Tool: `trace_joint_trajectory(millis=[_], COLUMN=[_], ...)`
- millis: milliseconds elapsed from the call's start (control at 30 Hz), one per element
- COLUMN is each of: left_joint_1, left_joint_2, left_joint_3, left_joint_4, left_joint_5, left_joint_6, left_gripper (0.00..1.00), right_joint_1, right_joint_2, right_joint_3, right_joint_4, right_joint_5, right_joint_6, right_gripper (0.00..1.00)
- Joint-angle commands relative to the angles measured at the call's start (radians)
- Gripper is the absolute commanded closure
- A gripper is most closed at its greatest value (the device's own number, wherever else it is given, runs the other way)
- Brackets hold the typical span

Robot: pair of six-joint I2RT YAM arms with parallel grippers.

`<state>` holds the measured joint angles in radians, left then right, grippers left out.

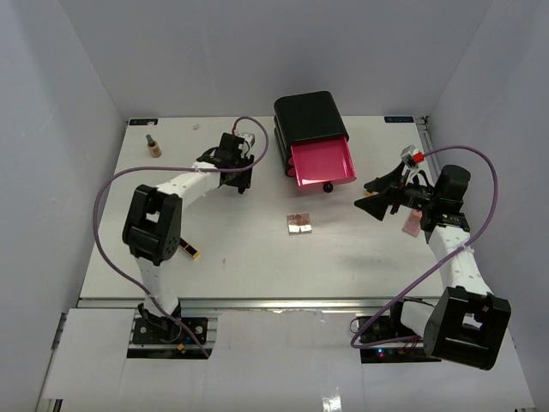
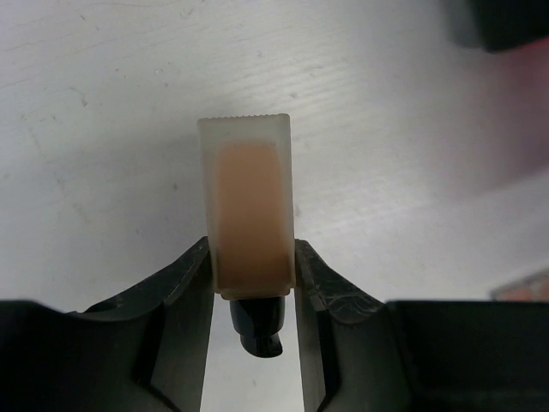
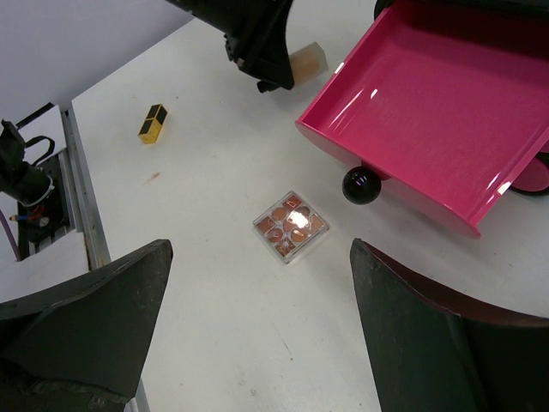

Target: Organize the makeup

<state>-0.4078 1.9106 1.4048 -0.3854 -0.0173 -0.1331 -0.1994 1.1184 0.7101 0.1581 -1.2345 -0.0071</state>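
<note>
Pick-up: left gripper [image 2: 253, 257] clamps peach translucent black-capped tube [image 2: 249, 206] | right gripper [image 1: 364, 194] jaws spread, empty | next: lift, carry right into pulled-out pink plastic drawer [image 1: 322, 161]

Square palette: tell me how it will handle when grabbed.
The square palette lies flat and low, so it probably won't roll or tip, yet offers little edge to grip. Its glossy clear case looks rigid and likely slippery; the pans might crack if dropped.

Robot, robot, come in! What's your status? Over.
Left gripper shut on peach tube. Right gripper open, empty. Pink drawer open, nothing seen inside. Way looks clear.
</note>
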Motion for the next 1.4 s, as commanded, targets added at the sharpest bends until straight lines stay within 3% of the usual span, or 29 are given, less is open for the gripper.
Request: trace_joint_trajectory(millis=[0,200,467,833,1133,1367], left_joint_1=[-0.07,-0.214,-0.335,-0.369,-0.384,-0.385], left_joint_2=[-0.27,-0.322,-0.157,0.098,0.213,0.254], left_joint_3=[-0.048,0.007,0.23,0.499,0.614,0.638], left_joint_4=[0.101,0.123,0.118,0.059,0.049,0.035], left_joint_5=[0.01,0.069,0.074,0.044,0.034,0.033], left_joint_6=[-0.003,0.036,0.097,0.167,0.172,0.218], left_gripper=[1.0,1.0,1.0,0.98,0.96,0.89], right_joint_1=[-0.008,-0.008,-0.018,-0.027,-0.031,-0.037], right_joint_2=[0.004,0.008,0.005,0.008,0.011,0.013], right_joint_3=[-0.006,-0.006,-0.006,-0.007,-0.006,-0.006], right_joint_4=[0.038,0.04,0.04,0.047,0.049,0.049], right_joint_5=[-0.024,-0.022,-0.025,-0.042,-0.046,-0.051], right_joint_6=[0.001,0.001,0.01,0.033,0.036,0.039], right_gripper=[0.09,0.09,0.09,0.09,0.09,0.09])
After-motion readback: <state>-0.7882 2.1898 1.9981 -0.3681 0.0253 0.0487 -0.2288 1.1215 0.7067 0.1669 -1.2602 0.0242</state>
